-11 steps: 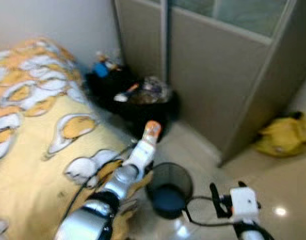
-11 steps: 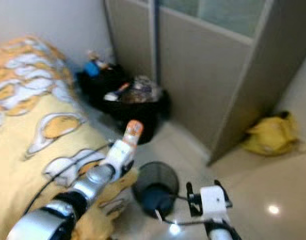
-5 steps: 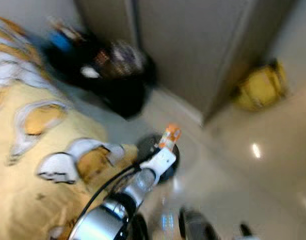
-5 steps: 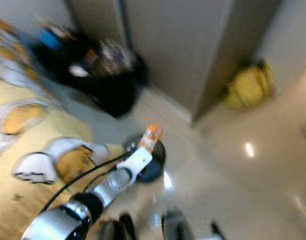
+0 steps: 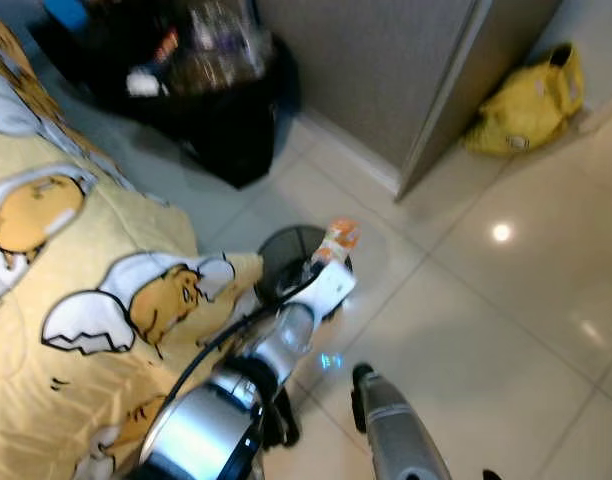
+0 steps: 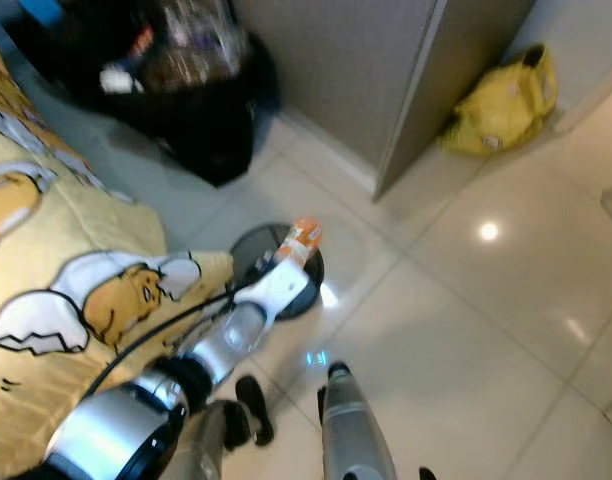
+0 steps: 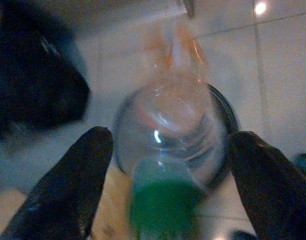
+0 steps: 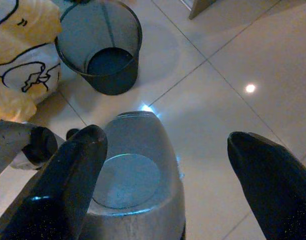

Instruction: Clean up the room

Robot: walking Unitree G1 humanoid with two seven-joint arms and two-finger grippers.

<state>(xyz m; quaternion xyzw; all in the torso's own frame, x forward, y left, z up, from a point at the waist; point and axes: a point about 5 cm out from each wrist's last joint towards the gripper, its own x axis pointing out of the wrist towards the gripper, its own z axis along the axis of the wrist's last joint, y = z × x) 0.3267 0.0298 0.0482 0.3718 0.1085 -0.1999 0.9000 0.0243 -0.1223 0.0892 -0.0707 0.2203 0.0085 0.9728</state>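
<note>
Bottle (image 7: 175, 150) blurred over half-hidden bin (image 5: 286, 255)

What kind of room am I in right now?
Most likely a bedroom: a bed with a yellow cartoon-print blanket, a tall sliding wardrobe in the corner, and a small mesh bin on the tiled floor beside the bed.

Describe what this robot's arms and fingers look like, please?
The left arm is shiny silver metal in rounded segments with a dark joint, ending in a white block at the wrist; a thin black cable loops along it. The right arm is also silver with a white wrist block. Each gripper has two long, matte black, rounded fingers.
</note>
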